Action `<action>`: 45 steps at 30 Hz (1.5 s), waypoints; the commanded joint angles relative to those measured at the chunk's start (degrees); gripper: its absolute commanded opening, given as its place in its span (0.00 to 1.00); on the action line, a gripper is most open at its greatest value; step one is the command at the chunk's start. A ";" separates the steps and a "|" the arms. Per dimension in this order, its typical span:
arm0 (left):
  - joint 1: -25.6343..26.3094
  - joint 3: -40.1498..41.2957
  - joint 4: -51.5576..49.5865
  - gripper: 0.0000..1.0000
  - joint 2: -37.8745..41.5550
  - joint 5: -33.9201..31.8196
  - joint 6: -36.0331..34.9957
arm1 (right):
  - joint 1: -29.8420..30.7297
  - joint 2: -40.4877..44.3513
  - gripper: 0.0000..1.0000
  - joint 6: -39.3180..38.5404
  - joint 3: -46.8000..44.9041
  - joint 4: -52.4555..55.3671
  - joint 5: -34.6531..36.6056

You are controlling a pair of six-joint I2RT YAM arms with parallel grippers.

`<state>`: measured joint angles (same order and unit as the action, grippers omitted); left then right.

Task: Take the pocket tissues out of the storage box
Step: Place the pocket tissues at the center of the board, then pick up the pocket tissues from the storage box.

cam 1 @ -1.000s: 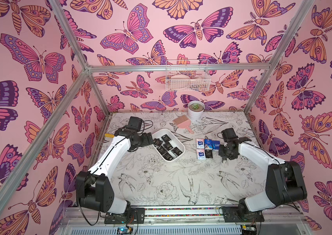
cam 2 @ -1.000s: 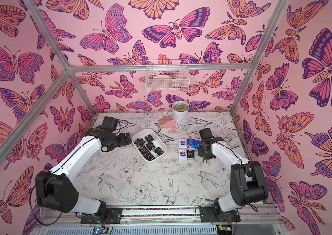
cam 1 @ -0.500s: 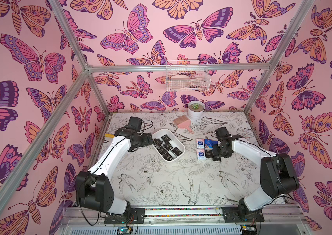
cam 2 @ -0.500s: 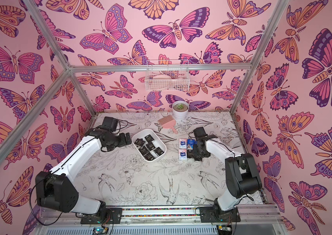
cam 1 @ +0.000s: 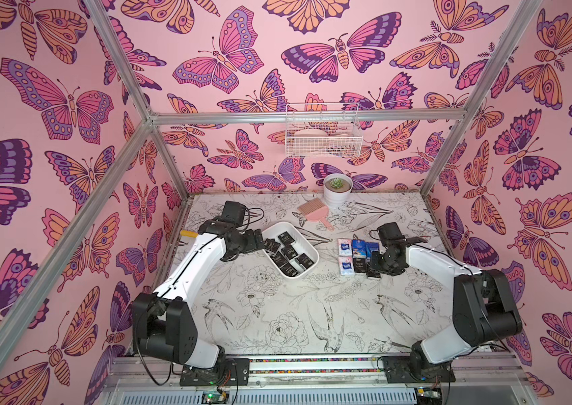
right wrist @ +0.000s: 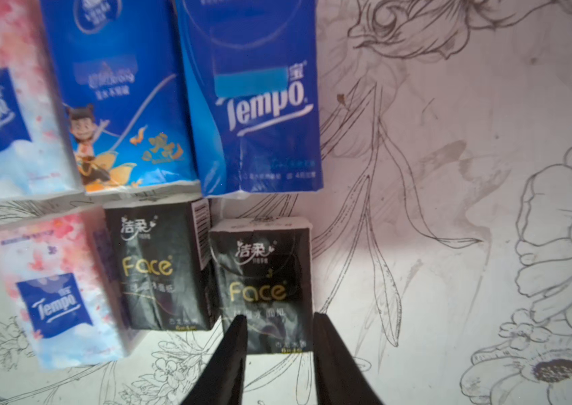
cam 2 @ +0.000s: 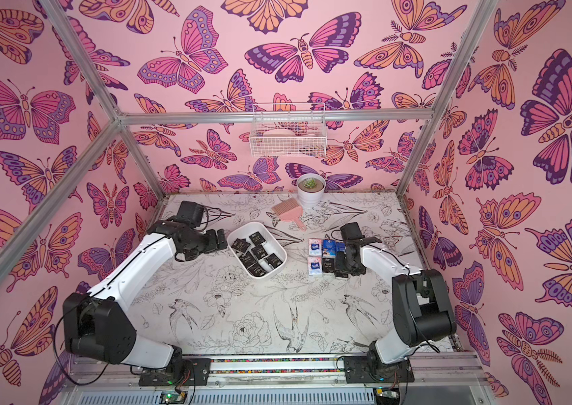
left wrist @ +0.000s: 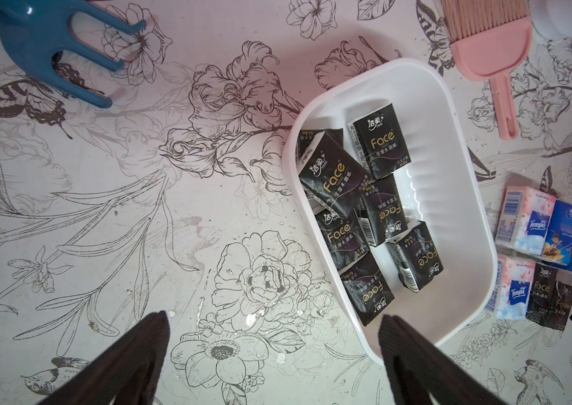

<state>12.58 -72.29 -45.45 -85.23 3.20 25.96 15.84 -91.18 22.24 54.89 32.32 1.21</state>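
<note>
Risk nearest the robot's base: black Face packet dragged or flipped if lifted away before being fully let go, knocking the neighbouring black packet just beside it and spoiling the laid-out group on the tabletop. Also likely to nudge the blue Tempo packet and the cartoon-printed blue packet lying just beyond, if swung low on the way out. Farther in, at the storage box: six or seven black pocket tissues piled crookedly, some overlapping, so a pinch there apt to catch two at once or slip off a glossy wrapper. Light shallow box likely to slide or tip if pushed at the rim, with the pink brush near its far end. Task judged roughly half done: six packets out, the rest in the box. Right jaws: narrowly parted, straddling the near end of the black Face packet lying flat on the tabletop; impossible to tell whether pinching it or already clear. Left jaws: spread wide, empty, held well above the box, one tip over its near rim, not touching. Beyond, untouched: plant pot and wire basket.
</note>
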 commanded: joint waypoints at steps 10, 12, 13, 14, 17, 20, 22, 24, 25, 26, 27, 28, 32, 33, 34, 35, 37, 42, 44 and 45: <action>0.41 0.28 -1.14 1.00 0.26 -0.56 -0.64 | -0.52 -6.63 0.33 0.51 0.55 -3.14 0.11; 0.42 0.48 -1.14 1.00 0.42 -0.77 -0.64 | -0.47 -7.14 0.33 0.35 1.03 -3.27 -0.11; 0.35 0.49 -1.18 1.00 0.41 -0.75 -0.64 | -0.54 -7.36 0.34 0.33 1.42 -3.10 -0.41; 0.41 0.53 -1.22 1.00 0.56 -0.59 -0.66 | -0.48 -7.65 0.34 0.27 1.89 -2.85 -0.77; 0.41 0.93 -1.18 1.00 1.34 -0.67 -0.30 | -0.47 -6.77 0.35 0.17 2.06 -2.70 -1.18; 0.37 1.08 -1.16 1.00 1.21 -1.04 -0.47 | -0.49 -5.17 0.37 -0.16 2.50 -1.88 -0.95; 0.38 0.97 -1.15 1.00 0.78 -0.85 -0.34 | -0.54 -3.92 0.38 -0.52 3.49 -0.39 -1.03; 0.43 0.80 -1.15 1.00 0.43 -0.59 -0.32 | -0.49 -1.89 0.38 -0.84 4.32 0.76 -1.04; 0.52 0.75 -1.13 1.00 0.33 -0.60 -0.29 | -0.51 -1.07 0.38 -1.02 4.76 1.31 -1.00; 0.50 0.79 -1.11 1.00 0.30 -0.72 -0.29 | -0.43 -0.15 0.39 -1.22 5.29 2.11 -0.96; 0.47 0.88 -1.08 1.00 0.10 -0.82 -0.29 | -0.37 0.62 0.39 -1.44 5.98 2.64 -1.03; 0.51 0.84 -1.08 1.00 -0.01 -0.92 -0.38 | 0.04 0.77 0.39 -1.78 6.61 3.23 -0.78; 0.45 1.17 -0.86 1.00 -0.45 -0.63 -0.21 | 5.89 3.11 0.42 -4.78 10.79 3.44 -0.12; 0.49 1.23 -0.90 1.00 -0.64 -0.48 -0.08 | 7.73 2.54 0.44 -5.81 12.23 2.85 -0.97; 0.53 1.28 -0.82 1.00 -0.80 -0.31 0.14 | 9.35 1.73 0.45 -6.61 13.95 2.41 -1.57; 0.68 1.36 -0.74 1.00 -0.80 -0.31 0.23 | 11.37 -0.20 0.46 -7.50 16.11 1.80 -2.40; 0.74 1.62 -0.78 1.00 -0.51 -0.62 0.32 | 15.11 -4.33 0.47 -9.21 21.20 1.82 -3.76; 0.70 2.71 -0.89 1.00 1.01 -1.54 0.15 | 23.24 -16.47 0.49 -11.65 37.76 2.24 -7.83; 0.53 3.64 -0.95 1.00 1.38 -2.08 0.86 | 25.39 -21.84 0.51 -11.56 45.14 2.19 -10.16; 0.29 4.17 -0.82 1.00 1.50 -2.40 1.54 | 26.11 -23.97 0.52 -11.44 47.89 2.29 -10.96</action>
<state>13.15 -69.91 -45.39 -84.99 2.55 26.22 40.01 -111.04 12.45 96.55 33.80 -5.69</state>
